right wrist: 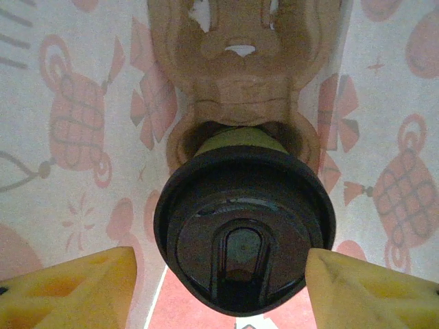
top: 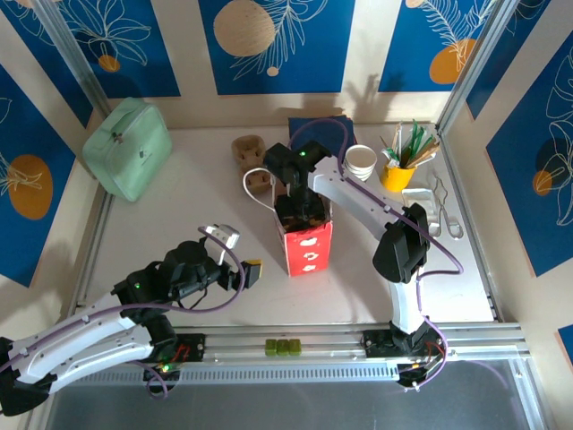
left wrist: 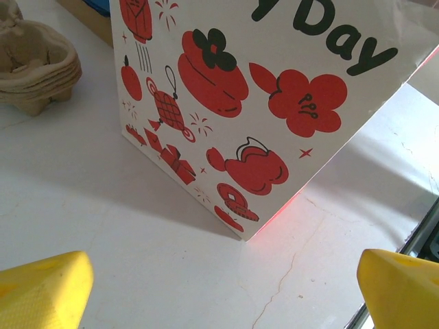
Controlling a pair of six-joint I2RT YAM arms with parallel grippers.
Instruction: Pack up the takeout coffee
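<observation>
The takeout coffee is a green cup under a black lid. It stands in a brown cardboard carrier inside the red and white paper bag. My right gripper reaches down into the bag's mouth. Its yellow fingers flank the lid: a small gap shows on the left, and the right one is very close to the rim. My left gripper hovers over the table, open, facing the bag's printed side, with nothing between its fingers.
A mint green pouch lies at the back left. A stack of cardboard carriers sits behind the bag, also seen in the left wrist view. White cups, a yellow holder of stirrers and tongs stand at the back right.
</observation>
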